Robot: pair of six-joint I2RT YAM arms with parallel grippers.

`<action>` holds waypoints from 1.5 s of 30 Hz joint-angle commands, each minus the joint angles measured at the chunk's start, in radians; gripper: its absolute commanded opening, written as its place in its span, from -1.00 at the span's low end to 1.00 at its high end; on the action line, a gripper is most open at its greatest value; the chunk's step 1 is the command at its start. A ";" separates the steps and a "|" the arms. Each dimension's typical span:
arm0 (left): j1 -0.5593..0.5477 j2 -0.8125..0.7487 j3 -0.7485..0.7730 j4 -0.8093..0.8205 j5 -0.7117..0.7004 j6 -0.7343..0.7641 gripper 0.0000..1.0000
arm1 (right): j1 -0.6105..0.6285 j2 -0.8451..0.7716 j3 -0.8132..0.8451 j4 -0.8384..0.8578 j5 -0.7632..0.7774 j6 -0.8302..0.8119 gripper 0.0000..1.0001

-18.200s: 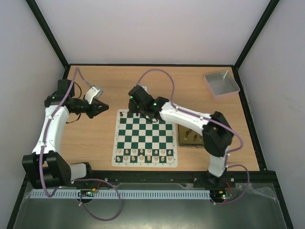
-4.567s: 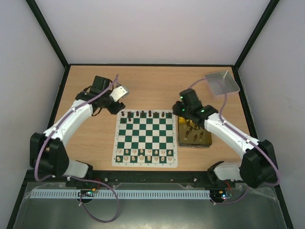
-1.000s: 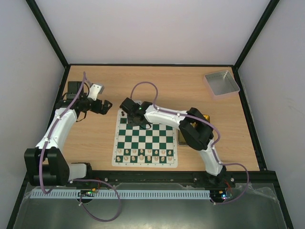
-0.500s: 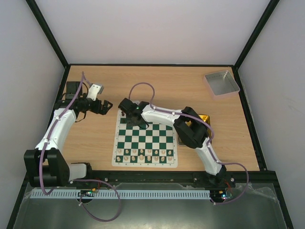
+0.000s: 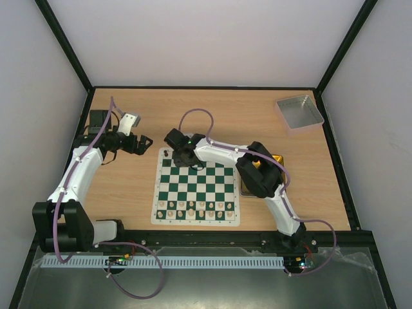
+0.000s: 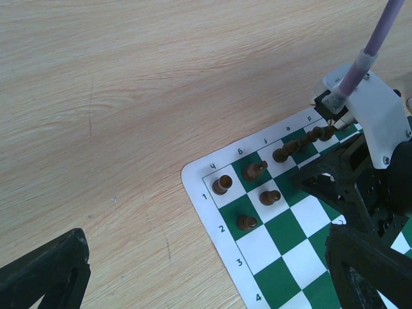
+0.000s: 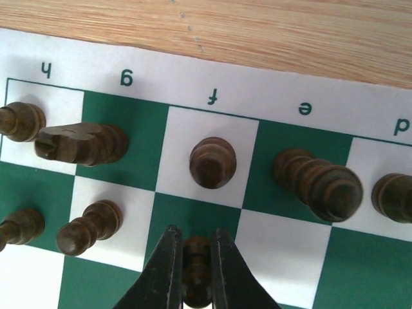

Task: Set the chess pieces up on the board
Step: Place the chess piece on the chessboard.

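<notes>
My right gripper is shut on a dark pawn over a green square in the second row of the board, just in front of a dark bishop. I cannot tell whether the pawn touches the square. A rook, a knight and taller dark pieces stand along the back row, and two pawns stand to the left. From above, the right gripper is at the far left corner of the board. My left gripper hangs open and empty over bare table left of the board.
Pale cream pieces fill the board's near rows. A gold tin lies right of the board, mostly hidden by the right arm. A grey tray sits at the far right. In the left wrist view, dark pieces stand on the board corner.
The right arm's wrist has come down over the far rows, and its gripper has closed on the pawn. The left arm has moved lower and its gripper has opened.
</notes>
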 commanded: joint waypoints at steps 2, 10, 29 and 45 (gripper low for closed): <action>0.007 -0.008 0.015 -0.015 0.024 0.007 0.98 | -0.009 -0.003 -0.017 0.011 0.018 0.000 -0.87; 0.007 -0.004 0.010 -0.013 0.029 0.008 0.98 | -0.008 0.005 -0.015 0.022 -0.001 0.002 -0.82; 0.007 0.016 0.001 -0.007 0.034 0.010 0.98 | -0.008 0.007 -0.024 0.030 -0.030 0.005 -0.59; 0.005 0.023 -0.002 -0.018 0.049 0.020 0.98 | -0.008 -0.104 -0.056 0.016 -0.037 0.010 -0.52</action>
